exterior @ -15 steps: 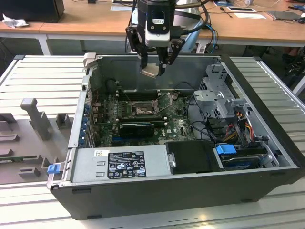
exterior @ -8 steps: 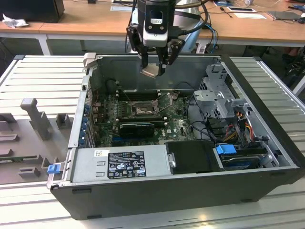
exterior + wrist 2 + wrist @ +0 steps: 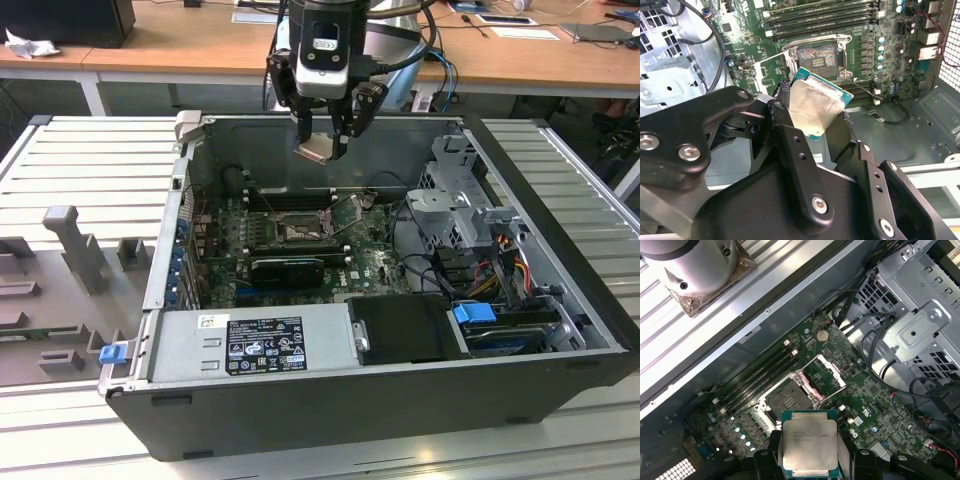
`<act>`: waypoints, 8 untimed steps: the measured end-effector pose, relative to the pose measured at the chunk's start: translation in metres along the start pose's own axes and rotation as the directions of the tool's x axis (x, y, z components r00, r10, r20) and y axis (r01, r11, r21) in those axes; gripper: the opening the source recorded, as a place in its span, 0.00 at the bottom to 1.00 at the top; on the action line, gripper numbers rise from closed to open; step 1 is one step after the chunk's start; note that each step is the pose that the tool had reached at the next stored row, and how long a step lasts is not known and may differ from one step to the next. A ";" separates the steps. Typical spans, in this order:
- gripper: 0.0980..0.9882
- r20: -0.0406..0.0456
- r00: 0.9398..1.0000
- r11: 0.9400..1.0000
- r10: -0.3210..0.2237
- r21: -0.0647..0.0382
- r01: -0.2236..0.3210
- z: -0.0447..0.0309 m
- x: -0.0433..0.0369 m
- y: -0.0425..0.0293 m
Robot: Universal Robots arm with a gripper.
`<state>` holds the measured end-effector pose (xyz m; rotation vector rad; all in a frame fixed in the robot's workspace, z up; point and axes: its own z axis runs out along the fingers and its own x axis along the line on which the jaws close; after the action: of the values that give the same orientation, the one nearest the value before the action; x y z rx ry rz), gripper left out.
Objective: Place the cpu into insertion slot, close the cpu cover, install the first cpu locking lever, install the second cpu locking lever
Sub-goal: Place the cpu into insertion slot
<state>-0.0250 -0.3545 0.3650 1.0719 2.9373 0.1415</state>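
Pale grey ribbed metal bench [image 3: 90, 160]. An open dark computer case [image 3: 350, 405] lies directly on it, mid-bench, on its side with the open face up. At the exterior view's left, near the case, grey moulded fixture blocks [image 3: 75, 245] sit on the bench: one tall upright piece, the others low and flat. In the first wrist view, bench ribs [image 3: 780, 260] run along the outside of the case wall.

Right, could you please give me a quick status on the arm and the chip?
Gripper shut on chip, high above the board. Socket empty, cover raised. No obstruction seen over socket.
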 end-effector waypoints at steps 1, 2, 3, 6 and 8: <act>0.48 0.000 1.000 1.000 0.003 0.000 -0.003 0.0000 0.0000 0.0000; 0.48 0.001 1.000 1.000 0.007 0.000 -0.007 0.0000 0.0000 0.0000; 0.48 0.001 1.000 1.000 0.013 0.000 -0.013 0.0000 0.0000 0.0000; 0.48 0.002 1.000 1.000 0.024 0.000 -0.024 0.0000 0.0000 0.0000; 0.48 0.003 0.999 0.999 0.034 -0.001 -0.034 0.0000 0.0000 0.0000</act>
<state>-0.0250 -0.3545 0.3650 1.1216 2.9171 0.1411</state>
